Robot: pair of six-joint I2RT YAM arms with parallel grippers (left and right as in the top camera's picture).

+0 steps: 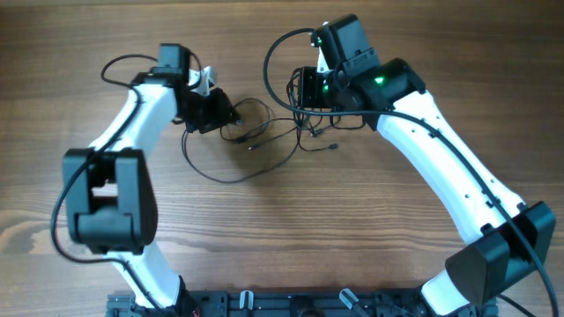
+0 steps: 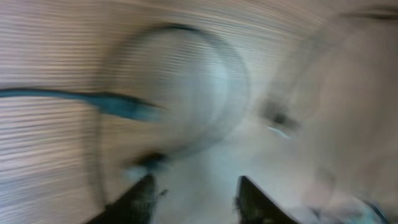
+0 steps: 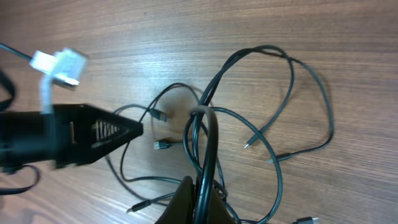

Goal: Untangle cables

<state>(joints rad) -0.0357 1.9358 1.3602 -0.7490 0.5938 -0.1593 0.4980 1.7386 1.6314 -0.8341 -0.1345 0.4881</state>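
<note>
- Overhead: cables [image 1: 251, 143] lie in loose tangled loops on the wood table [image 1: 352, 229]. They sit between the left gripper [image 1: 220, 114] and the right gripper [image 1: 304, 92], both right at the tangle.
- Left wrist: heavily blurred. Fingers [image 2: 138, 200] stand apart with nothing visible between them. Faint cable loop on the table ahead.
- Right wrist: jaws clamped on a bunch of cable strands. Plug ends lie loose on the wood.

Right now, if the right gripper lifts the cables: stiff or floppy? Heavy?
Likely floppy: the cables lie in thin loose loops, so they'd probably droop from the right gripper. Probably light: very thin cords. Crossed loops may snag and drag together.
</note>
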